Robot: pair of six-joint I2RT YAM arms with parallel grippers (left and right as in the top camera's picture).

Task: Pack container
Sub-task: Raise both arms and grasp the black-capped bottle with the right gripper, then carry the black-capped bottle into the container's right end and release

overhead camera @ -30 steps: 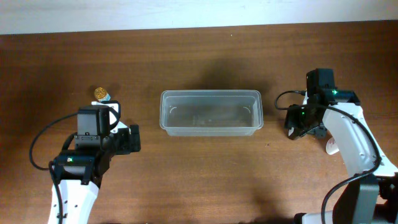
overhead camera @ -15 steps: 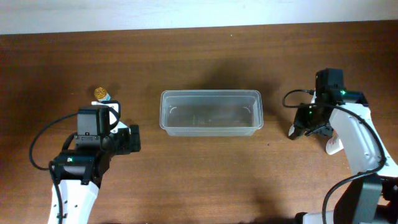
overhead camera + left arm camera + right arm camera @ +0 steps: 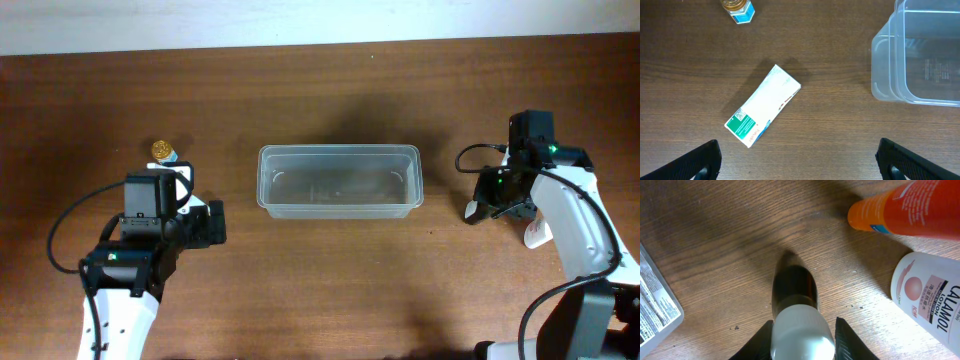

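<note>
The clear plastic container [image 3: 340, 182] sits mid-table and holds nothing that I can see; its corner shows in the left wrist view [image 3: 920, 55]. My left gripper [image 3: 205, 225] is open and empty [image 3: 800, 167], above bare wood just short of a white and green box [image 3: 762, 112]. My right gripper [image 3: 487, 205] is right of the container. Its fingers [image 3: 805, 342] press both sides of the white cap of a dark bottle [image 3: 795, 292] standing on the table.
A small gold-capped bottle [image 3: 160, 152] stands at the far left [image 3: 737, 7]. An orange bottle [image 3: 910, 210] and a white Calamol lotion bottle [image 3: 930, 300] lie right of the dark bottle. A printed clear edge [image 3: 655, 310] shows at the left.
My right arm moved a little to the right, away from the container, then held still. The left arm has not moved.
</note>
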